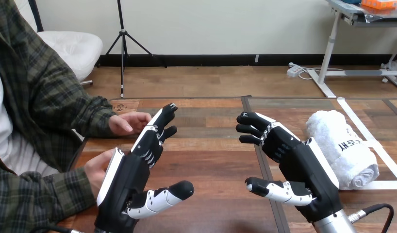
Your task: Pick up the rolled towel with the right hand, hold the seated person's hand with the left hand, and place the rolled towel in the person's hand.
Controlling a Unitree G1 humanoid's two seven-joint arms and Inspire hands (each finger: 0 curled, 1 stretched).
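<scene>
Closest in, the left hand is being held open, fingers straight, just beside the person's nearer hand. The right hand is being held open and empty above the table, the rolled towel lying there just to its right.

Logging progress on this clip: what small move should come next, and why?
Probably swing the right hand rightward over the white rolled towel: it lies untouched on the wooden table beside that hand, which is open and empty.

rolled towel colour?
The rolled towel is white with some dark print; the head view shows it best.
</scene>
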